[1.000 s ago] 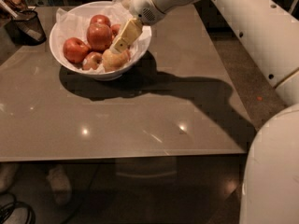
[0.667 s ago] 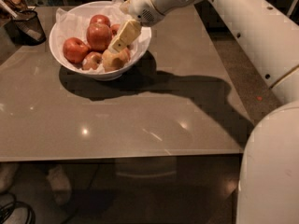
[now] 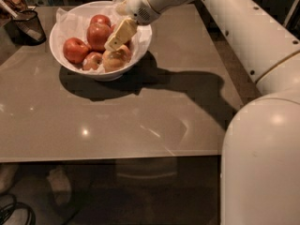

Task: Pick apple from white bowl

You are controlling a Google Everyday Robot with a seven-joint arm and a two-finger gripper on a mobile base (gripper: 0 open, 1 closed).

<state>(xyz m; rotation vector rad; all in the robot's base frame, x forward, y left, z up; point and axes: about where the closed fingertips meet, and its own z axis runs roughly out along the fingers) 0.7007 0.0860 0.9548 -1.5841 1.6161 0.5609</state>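
Note:
The white bowl (image 3: 101, 73), lined with crumpled white paper, stands at the table's far left. It holds several apples. The apple (image 3: 97, 33), the biggest and deep red, lies near the bowl's middle. A yellowish-tan apple (image 3: 116, 59) lies at the front right, and smaller red apples lie to the left (image 3: 75, 49) and at the back (image 3: 101, 19). My gripper (image 3: 113, 42) reaches in from the upper right and hangs tilted over the bowl, just right of the apple and just above the tan apple. It holds nothing that I can see.
A dark mesh cup (image 3: 29, 25) with a utensil in it stands at the far left, beside the bowl. The grey table (image 3: 140, 121) ends at a front edge low in the view. My white arm and body (image 3: 262, 139) fill the right side.
The gripper has shifted left, off the yellowish-tan apple towards the big red one. The apples and bowl have not moved.

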